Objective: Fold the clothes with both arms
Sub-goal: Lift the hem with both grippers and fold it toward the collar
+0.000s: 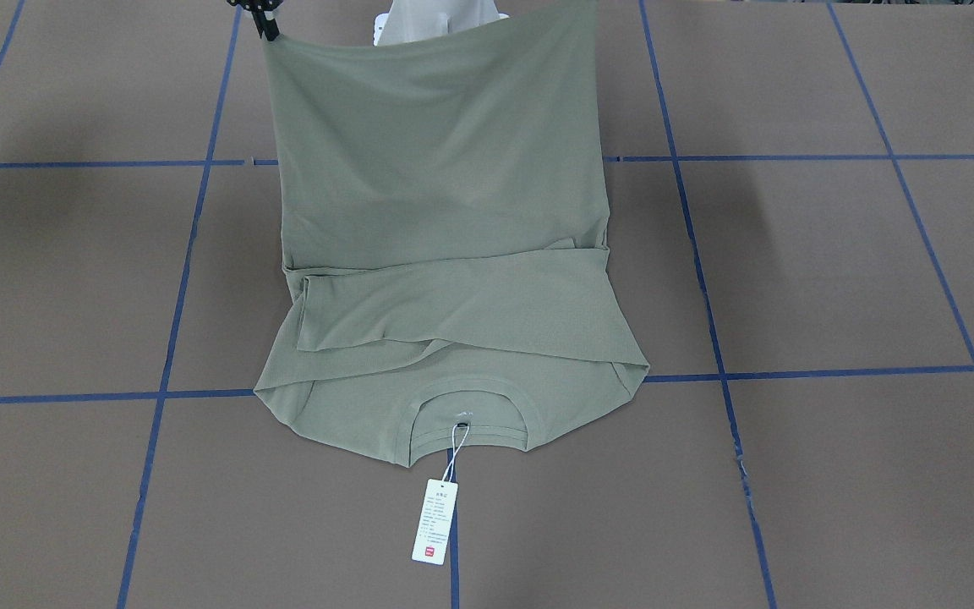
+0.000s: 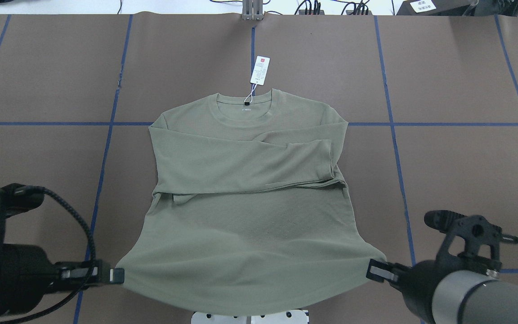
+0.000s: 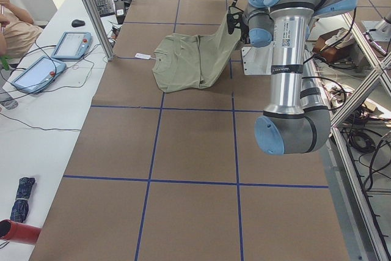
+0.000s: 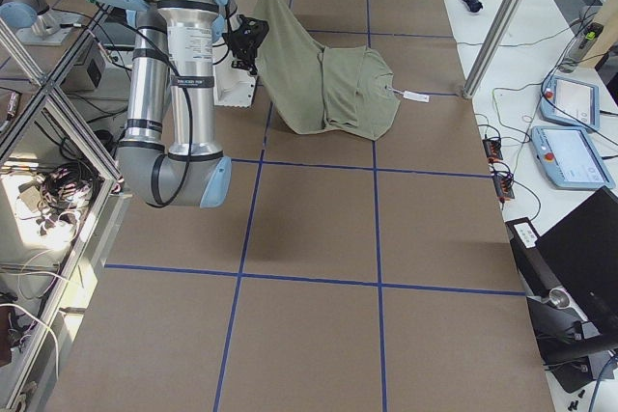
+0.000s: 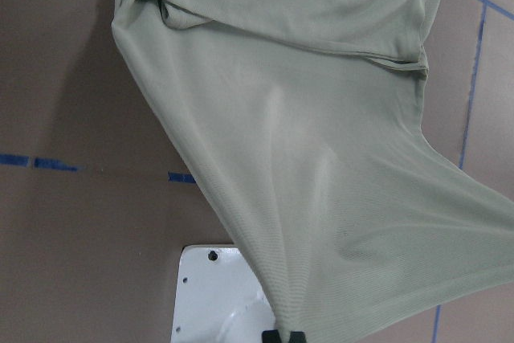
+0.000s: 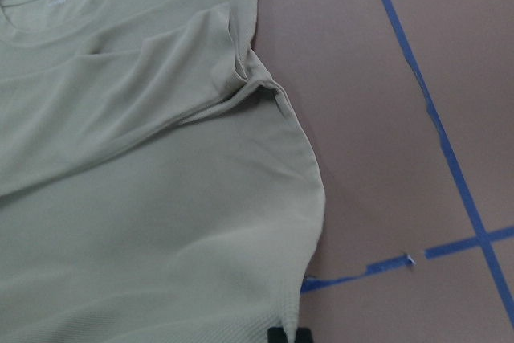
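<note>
The olive-green shirt lies collar away from the robot, with both sleeves folded across its chest and a white hang tag beyond the collar. Its hem is lifted off the table and stretched between the two arms. My left gripper is shut on the hem's left corner, and the left wrist view shows its fingertips pinching the cloth. My right gripper is shut on the right corner, seen as in its wrist view. In the front-facing view the raised hem hangs from the right gripper; the left one is cut off.
The white pedestal base sits under the raised hem. Blue tape lines grid the brown table. A metal post and a side desk with tablets stand past the far edge, where a person's arm shows.
</note>
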Motion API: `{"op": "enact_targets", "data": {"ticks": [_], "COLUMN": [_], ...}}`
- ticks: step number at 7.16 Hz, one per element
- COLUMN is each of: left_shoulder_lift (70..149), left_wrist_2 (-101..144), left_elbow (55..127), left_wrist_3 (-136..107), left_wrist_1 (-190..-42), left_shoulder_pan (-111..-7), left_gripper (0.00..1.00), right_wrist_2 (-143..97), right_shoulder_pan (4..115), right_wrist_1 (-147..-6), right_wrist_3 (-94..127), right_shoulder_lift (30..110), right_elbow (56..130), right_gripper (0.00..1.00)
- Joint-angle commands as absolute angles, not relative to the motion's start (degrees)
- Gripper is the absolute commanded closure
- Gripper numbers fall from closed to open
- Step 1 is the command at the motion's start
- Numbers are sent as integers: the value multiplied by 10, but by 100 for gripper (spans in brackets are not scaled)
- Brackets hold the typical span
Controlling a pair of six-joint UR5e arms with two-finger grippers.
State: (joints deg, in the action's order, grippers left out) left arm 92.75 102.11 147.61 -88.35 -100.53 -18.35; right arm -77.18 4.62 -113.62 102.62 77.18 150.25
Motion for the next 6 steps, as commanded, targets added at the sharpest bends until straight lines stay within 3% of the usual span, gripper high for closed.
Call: {"op": "enact_targets", "data": {"ticks": [1,4,5,6], "left_shoulder_lift": [974,980,1011,1095], "left_wrist_2": [1025,1019,1019,1021], "left_elbow": [1403,1352,1320,1230], "left_wrist_3": [-763,-711,-711,-697], "left_wrist_1": [-983,-978,-980,-979], "left_shoulder_pan": [-300,-367,-369,-394], "left_gripper": [100,100,100,100], "right_wrist_2": [-859,-908,-910,-914], "right_shoulder_pan": [208,337,351,354], "right_wrist_1": [-1129,-1008,-954,-943], "right_wrist_3": [906,811,803,802], "right_shoulder_lift": [650,597,596,596], "right_elbow": [1344,1162,1118,1110], "right_gripper": [100,100,100,100]}}
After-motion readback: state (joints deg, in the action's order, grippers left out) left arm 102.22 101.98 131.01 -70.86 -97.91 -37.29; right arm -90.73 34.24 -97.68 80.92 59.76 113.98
